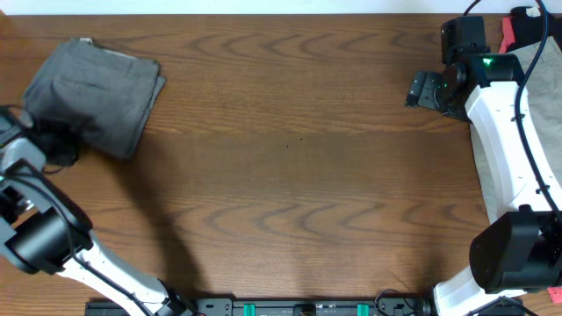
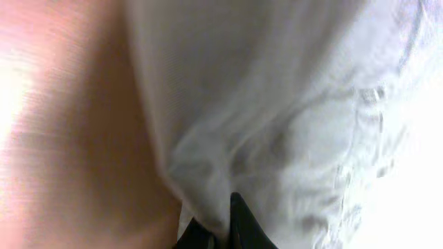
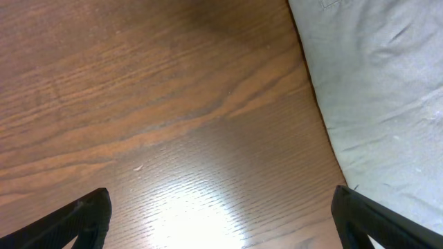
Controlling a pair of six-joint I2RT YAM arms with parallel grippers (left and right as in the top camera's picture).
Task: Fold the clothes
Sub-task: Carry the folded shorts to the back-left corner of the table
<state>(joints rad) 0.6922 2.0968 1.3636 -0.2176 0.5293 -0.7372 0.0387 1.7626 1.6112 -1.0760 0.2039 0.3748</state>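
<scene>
The medium grey shorts (image 1: 92, 92) lie folded in a bundle at the table's far left. My left gripper (image 1: 48, 140) is at their near left edge. In the left wrist view its fingers (image 2: 218, 232) are shut on a fold of the grey shorts (image 2: 291, 124), which fill most of that view. The paler beige-grey shorts (image 1: 543, 83) lie at the far right edge, partly hidden by my right arm. My right gripper (image 1: 420, 90) is wide open and empty over bare wood. The right wrist view shows its fingers (image 3: 221, 221) spread apart, with the pale shorts (image 3: 381, 90) at the right.
The wooden table (image 1: 299, 175) spreads between the two arms. A red object (image 1: 512, 35) sits at the far right corner, behind the right arm. The arm bases stand along the near edge.
</scene>
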